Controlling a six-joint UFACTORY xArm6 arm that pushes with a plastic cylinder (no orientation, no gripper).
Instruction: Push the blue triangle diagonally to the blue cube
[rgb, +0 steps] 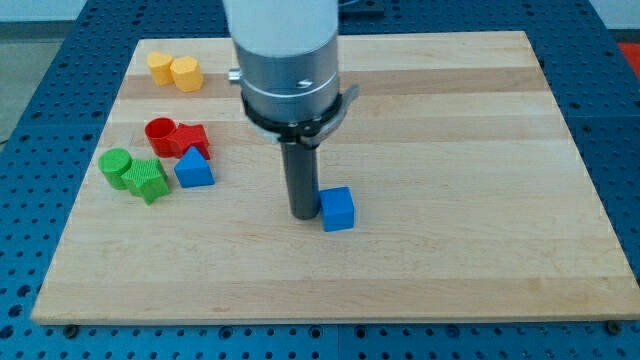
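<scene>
Here, small blocks sit on a pale wooden board (450, 250).
Far on the view's left, the blue triangle block (194, 169) rests beside green and red blocks. Right of it, near the middle, my tip (304, 215) stands bare, holding nothing, touching the blue cube block (338, 209).

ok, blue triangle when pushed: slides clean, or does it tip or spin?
The blue triangle sits flat on the smooth wooden board, so it probably slides rather than tips. It looks like rigid plastic, likely light. Its slanted sides may let it rotate off my tip, now beside the blue cube; the red blocks touching it may drag along.
</scene>
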